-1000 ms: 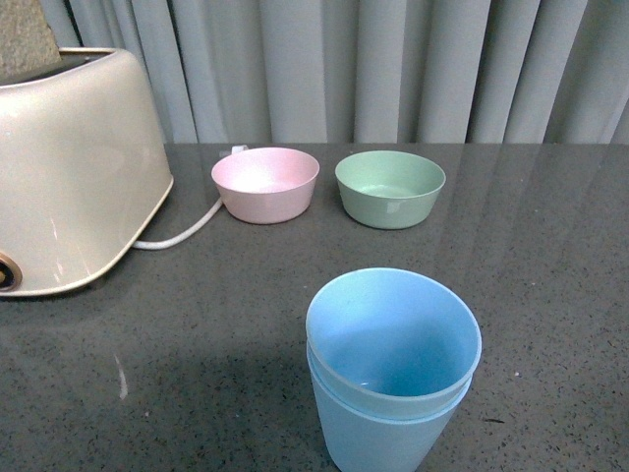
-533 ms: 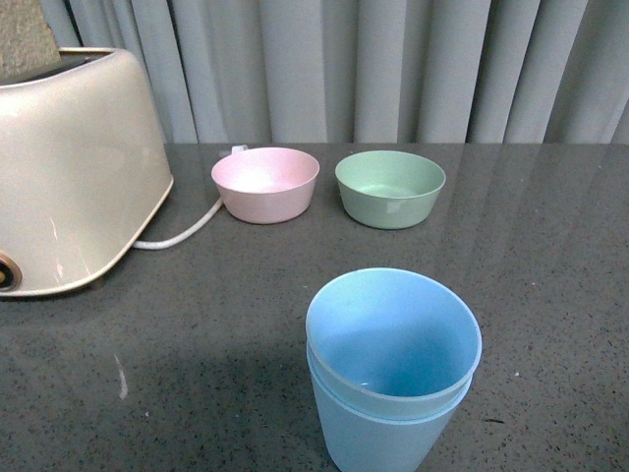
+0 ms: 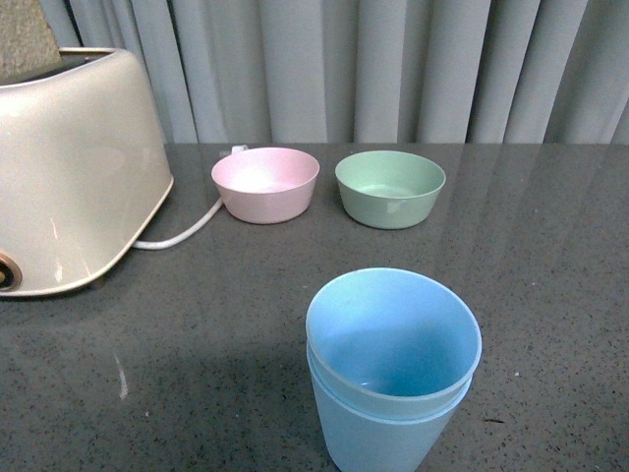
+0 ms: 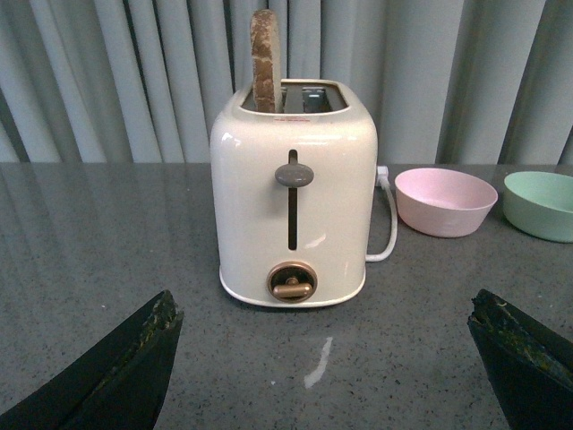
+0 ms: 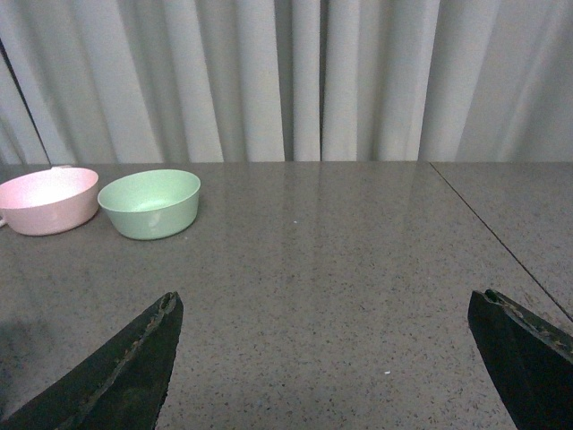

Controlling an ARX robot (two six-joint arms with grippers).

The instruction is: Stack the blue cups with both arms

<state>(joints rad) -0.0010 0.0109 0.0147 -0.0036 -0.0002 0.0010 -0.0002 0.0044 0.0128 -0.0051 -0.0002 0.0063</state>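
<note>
Two light blue cups [image 3: 391,372] stand nested one inside the other, upright, at the near middle of the dark table in the front view. They show in neither wrist view. Neither arm shows in the front view. My left gripper [image 4: 327,309] is open and empty, low over the table, facing the toaster. My right gripper [image 5: 327,309] is open and empty, low over bare table to the right of the bowls.
A cream toaster [image 3: 69,167] with a slice of bread [image 4: 264,61] in it stands at the far left, its white cord [image 3: 182,234] trailing to the right. A pink bowl [image 3: 265,184] and a green bowl [image 3: 390,188] sit at the back, before grey curtains.
</note>
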